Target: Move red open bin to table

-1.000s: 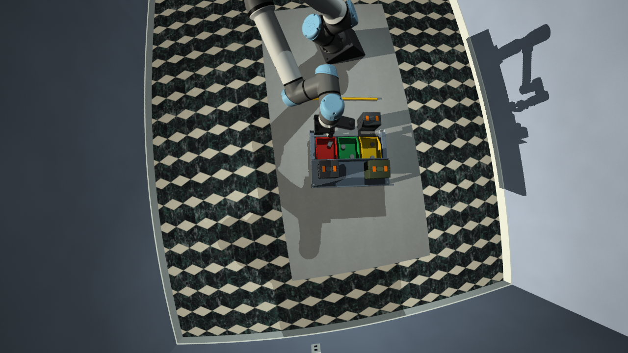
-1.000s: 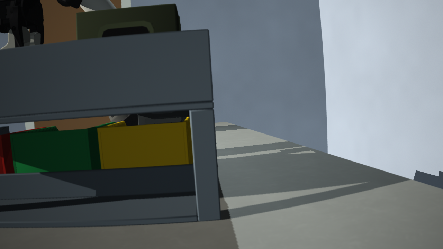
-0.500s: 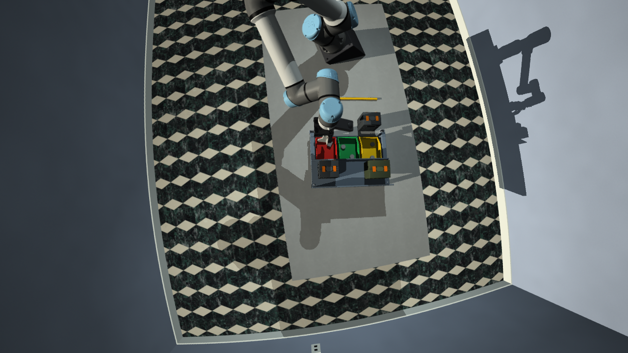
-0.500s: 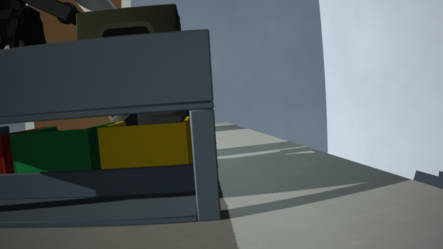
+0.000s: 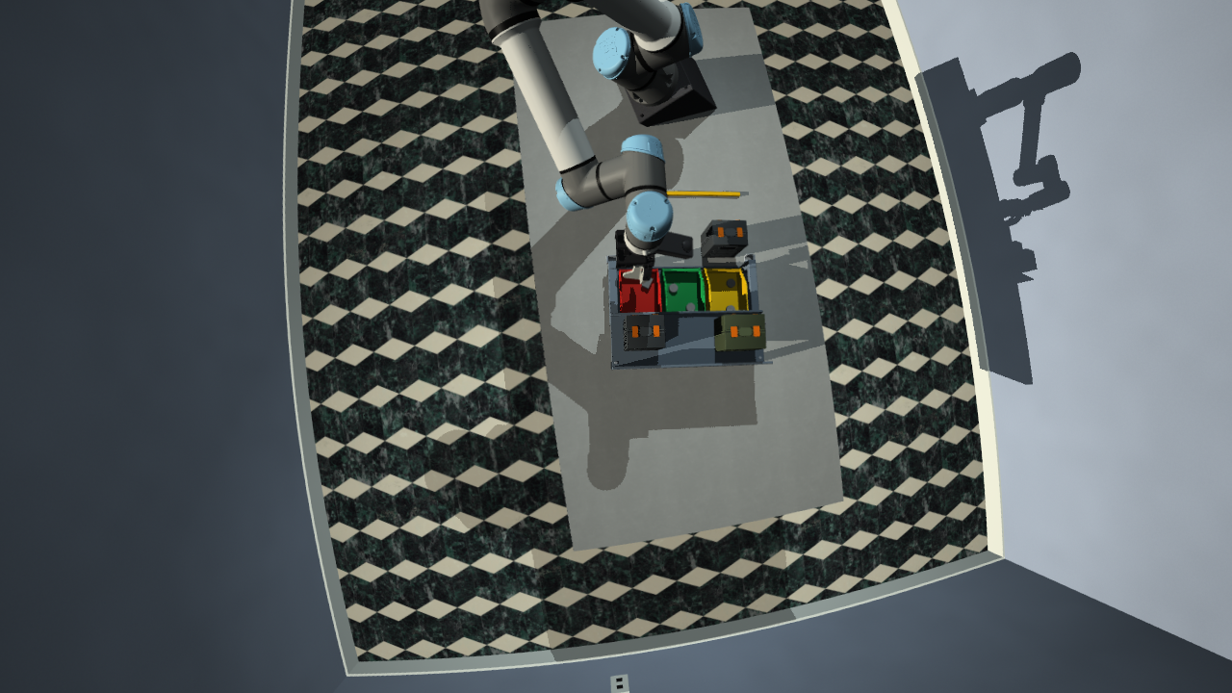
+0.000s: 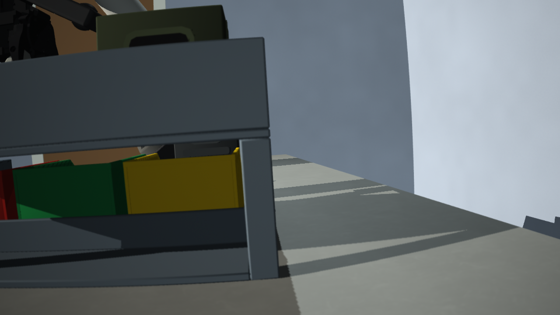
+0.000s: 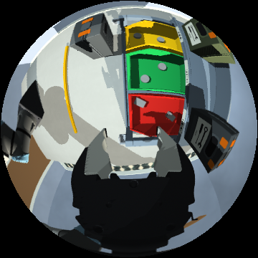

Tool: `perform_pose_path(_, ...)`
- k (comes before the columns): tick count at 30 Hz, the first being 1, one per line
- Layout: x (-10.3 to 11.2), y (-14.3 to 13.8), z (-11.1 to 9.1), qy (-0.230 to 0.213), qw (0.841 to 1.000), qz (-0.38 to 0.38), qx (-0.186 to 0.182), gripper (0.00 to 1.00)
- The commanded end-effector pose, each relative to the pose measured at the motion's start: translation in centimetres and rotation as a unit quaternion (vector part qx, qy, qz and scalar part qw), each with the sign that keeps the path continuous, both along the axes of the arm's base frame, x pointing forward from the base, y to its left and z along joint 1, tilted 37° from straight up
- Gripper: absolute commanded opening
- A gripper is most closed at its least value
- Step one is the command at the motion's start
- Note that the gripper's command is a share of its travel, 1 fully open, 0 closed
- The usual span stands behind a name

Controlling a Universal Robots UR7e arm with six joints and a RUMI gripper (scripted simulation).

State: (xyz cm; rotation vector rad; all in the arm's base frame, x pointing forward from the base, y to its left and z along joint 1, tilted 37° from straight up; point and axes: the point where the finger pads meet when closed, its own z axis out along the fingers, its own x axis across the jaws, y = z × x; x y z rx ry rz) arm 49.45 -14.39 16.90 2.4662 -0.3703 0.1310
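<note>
Top view: the shelf (image 5: 613, 320) stands on the grey table (image 5: 689, 448). The red bin (image 5: 638, 296) occupies the shelf's left compartment, with the green bin (image 5: 681, 291) touching it and the yellow bin (image 5: 725, 289) beyond the green one. The gripper (image 5: 638, 275) hangs over the red bin's edge nearest the arm's base. Two dark cases (image 5: 644, 330) and (image 5: 739, 331) sit on the shelf's upper board; a third (image 5: 722, 239) sits on the table just behind the shelf. A thin yellow rod (image 5: 702, 193) lies on the table between the shelf and the arm's base.

Exterior view: the shelf's corner post (image 6: 258, 207) fills the foreground. Only a sliver of the red bin (image 6: 5, 195) shows at the picture's left edge.

Wrist view: the fingers stand moderately apart with nothing between them. The red bin (image 7: 158, 112) lies upright just ahead of the fingertips and holds two small grey parts (image 7: 140, 102); one fingertip appears to overlap its near rim, though contact cannot be confirmed.
</note>
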Motion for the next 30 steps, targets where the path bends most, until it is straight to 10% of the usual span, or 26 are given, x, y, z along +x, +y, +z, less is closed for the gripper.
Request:
perform_pose_path(1, 0.0, 0.0, 0.0, -0.001, 1.000, 0.000, 0.000, 0.58)
perform_pose_path(30, 0.0, -1.0, -1.2, -0.001, 1.000, 0.000, 0.000, 0.58)
